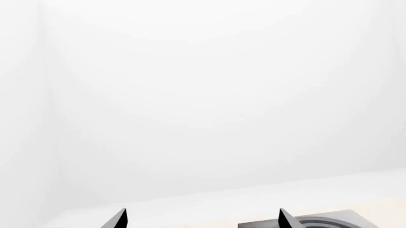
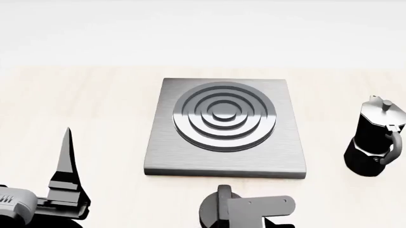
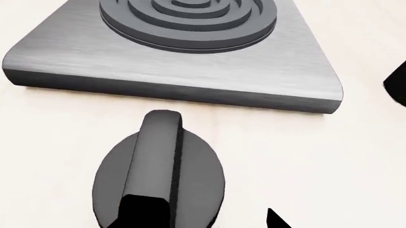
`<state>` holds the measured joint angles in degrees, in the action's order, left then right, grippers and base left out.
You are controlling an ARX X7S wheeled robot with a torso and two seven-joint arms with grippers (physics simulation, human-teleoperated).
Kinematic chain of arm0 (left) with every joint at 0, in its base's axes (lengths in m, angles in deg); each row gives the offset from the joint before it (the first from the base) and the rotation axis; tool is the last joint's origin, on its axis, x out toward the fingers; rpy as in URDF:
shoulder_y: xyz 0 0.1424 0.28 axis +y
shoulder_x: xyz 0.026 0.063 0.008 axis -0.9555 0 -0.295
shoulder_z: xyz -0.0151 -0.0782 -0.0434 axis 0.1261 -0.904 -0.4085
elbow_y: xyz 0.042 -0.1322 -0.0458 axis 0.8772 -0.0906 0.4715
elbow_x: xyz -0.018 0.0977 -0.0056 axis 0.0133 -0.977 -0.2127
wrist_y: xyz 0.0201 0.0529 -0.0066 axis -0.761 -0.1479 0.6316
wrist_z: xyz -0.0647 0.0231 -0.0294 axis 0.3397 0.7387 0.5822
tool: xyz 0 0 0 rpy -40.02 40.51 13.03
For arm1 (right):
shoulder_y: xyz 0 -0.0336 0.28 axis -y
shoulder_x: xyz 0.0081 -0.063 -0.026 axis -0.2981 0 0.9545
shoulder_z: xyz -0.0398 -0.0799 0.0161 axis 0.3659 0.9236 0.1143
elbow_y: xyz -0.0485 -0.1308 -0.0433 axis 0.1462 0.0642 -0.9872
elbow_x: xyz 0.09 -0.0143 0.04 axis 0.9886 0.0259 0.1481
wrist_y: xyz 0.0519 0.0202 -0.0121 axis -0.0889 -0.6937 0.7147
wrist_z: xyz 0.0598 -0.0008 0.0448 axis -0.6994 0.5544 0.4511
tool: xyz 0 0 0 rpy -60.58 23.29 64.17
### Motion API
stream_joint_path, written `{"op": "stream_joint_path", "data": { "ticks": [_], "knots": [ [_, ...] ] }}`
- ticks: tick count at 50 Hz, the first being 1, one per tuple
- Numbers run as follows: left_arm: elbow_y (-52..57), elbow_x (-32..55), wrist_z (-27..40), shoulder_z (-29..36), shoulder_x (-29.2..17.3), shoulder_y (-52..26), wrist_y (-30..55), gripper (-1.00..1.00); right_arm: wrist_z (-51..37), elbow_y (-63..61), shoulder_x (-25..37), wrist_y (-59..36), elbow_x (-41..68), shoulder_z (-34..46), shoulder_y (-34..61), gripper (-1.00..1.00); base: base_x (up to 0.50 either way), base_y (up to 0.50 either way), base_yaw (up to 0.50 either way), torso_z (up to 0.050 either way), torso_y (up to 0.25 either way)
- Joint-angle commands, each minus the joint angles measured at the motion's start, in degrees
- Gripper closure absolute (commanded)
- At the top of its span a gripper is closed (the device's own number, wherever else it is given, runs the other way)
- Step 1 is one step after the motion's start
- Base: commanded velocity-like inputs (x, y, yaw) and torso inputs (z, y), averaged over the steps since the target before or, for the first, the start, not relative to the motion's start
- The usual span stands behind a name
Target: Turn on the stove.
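From your left wrist camera you see mostly blank white background. The two dark fingertips of the left gripper [image 1: 201, 219] stand well apart with nothing between them, so it is released. A corner of the stove [image 1: 330, 220] with its burner rings shows just beyond one fingertip.

From the head camera, the stove [image 2: 225, 128] lies flat on the pale table [image 2: 95, 109], a square grey slab with raised concentric rings at its middle. Its black knob [image 2: 216, 209] sits on the table just in front of the slab's near edge, apart from it. The right gripper [image 2: 266, 211] hangs right over the knob, partly covering it; you cannot tell here how its jaws stand. The left gripper [image 2: 65, 156] is well to the left of the stove, one finger pointing up. A black moka pot [image 2: 375, 140] stands upright to the right of the stove.

From your right wrist camera, the knob [image 3: 159, 175] fills the near view, its ridge pointing toward the stove [image 3: 178, 61]. Only one dark fingertip [image 3: 276, 220] shows beside the knob, not touching it; the grip state cannot be told.
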<state>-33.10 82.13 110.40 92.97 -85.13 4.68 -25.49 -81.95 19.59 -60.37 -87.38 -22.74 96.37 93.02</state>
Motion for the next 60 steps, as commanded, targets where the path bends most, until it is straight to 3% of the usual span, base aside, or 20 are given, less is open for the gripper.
{"op": "stream_joint_path", "data": {
  "ticks": [1, 27, 60],
  "knots": [
    [-0.2, 0.1, 0.2, 0.1, -0.1, -0.1, -0.1, -1.0, -1.9, -0.1, 0.5, 0.4, -0.5, -0.6, -0.2, -1.0, 0.0, 0.0, 0.0, 0.0, 0.0],
    [-0.2, 0.6, 0.6, 0.1, -0.5, -0.2, -0.3, -1.0, -6.5, -1.5, 1.7, 0.1, -1.2, -2.5, -0.9, -1.0, 0.0, 0.0, 0.0, 0.0, 0.0],
    [0.0, 1.5, 1.2, -0.1, -0.9, -0.2, -0.3, -1.0, -10.6, -12.5, 4.0, -4.8, 1.2, -6.7, -3.1, -1.0, 0.0, 0.0, 0.0, 0.0, 0.0]
  ]
}}
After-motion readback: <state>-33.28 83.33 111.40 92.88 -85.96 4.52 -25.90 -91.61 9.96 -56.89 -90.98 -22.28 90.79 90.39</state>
